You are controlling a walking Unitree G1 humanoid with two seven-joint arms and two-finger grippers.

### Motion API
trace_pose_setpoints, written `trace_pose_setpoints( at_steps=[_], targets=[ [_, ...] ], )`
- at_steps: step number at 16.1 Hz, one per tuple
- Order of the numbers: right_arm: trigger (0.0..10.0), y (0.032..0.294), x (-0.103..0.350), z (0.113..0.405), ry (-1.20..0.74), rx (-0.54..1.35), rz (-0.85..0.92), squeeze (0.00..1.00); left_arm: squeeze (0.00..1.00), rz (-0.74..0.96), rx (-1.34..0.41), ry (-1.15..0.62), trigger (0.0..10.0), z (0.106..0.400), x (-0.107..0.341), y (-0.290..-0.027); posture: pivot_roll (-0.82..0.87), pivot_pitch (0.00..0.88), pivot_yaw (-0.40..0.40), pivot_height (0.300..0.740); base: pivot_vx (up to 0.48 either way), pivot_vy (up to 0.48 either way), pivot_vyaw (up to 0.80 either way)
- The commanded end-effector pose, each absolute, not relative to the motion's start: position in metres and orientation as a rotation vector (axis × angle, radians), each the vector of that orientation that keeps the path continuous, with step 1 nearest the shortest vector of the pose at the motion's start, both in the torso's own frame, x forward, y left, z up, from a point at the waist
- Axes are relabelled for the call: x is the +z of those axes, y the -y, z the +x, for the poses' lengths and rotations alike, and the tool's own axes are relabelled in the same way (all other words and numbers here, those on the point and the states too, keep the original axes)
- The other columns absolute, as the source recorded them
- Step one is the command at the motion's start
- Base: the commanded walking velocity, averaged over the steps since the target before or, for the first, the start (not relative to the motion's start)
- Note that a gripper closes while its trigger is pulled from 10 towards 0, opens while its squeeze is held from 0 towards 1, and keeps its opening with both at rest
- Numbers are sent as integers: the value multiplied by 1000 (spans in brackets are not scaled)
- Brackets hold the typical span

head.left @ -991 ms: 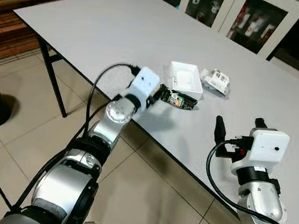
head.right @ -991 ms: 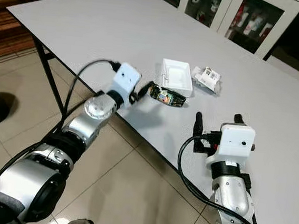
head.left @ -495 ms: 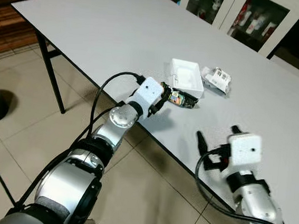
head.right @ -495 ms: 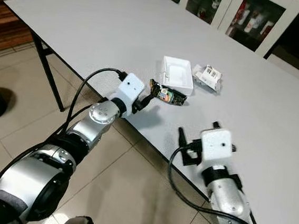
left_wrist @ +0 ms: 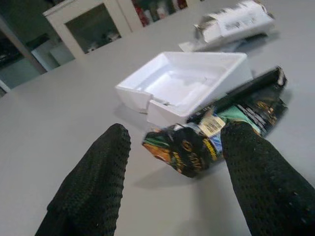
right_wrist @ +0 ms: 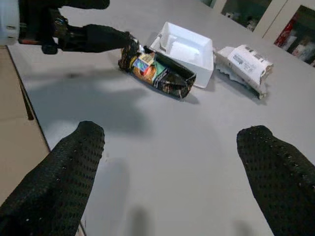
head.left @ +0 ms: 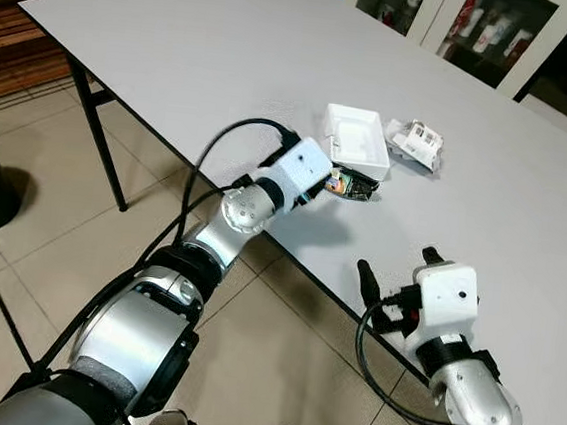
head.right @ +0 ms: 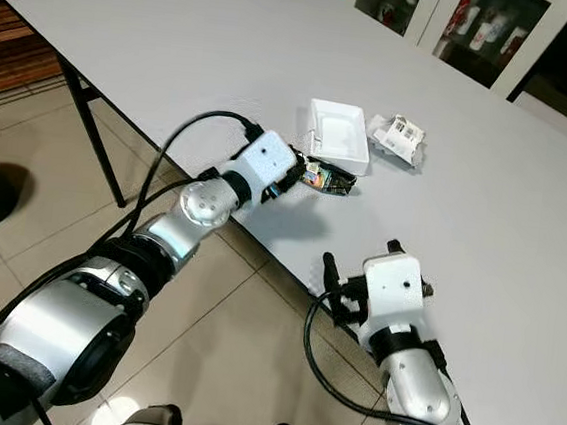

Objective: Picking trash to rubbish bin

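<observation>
Since a second ago the left gripper (left_wrist: pixel 170 182) has pushed forward over the grey desk (head.left: pixel 208 55) edge, so the crumpled dark foil snack wrapper (left_wrist: pixel 216 130) now lies just ahead of it, between its parted, empty fingers; the pick-up looks about to begin. The shallow white plastic tray (left_wrist: pixel 184 83) touches the wrapper's far side, with crumpled white paper packaging (head.left: pixel 414 143) beyond. The right gripper (right_wrist: pixel 172 167) has drawn back to the near desk edge, fingers wide apart, holding nothing.
</observation>
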State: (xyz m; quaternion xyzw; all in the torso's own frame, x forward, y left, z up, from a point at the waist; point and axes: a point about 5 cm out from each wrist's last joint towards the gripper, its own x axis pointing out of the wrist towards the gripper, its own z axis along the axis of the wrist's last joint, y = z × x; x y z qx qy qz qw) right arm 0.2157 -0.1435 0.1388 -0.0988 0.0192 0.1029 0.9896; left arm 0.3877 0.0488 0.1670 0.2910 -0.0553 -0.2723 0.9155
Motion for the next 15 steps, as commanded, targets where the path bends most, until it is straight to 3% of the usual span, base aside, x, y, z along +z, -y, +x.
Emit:
trace_pose_setpoints(
  at_steps=[1,15],
  targets=[
    [10000,146,143,211,-24,193,-212,1000,0,638,-595,150,10000,387,173,-38,39,204,-94,740,0,0,0],
    [10000,141,140,186,-61,167,-213,1000,0,639,-577,142,10000,389,176,-37,-24,258,-92,740,0,-52,0]
  ],
)
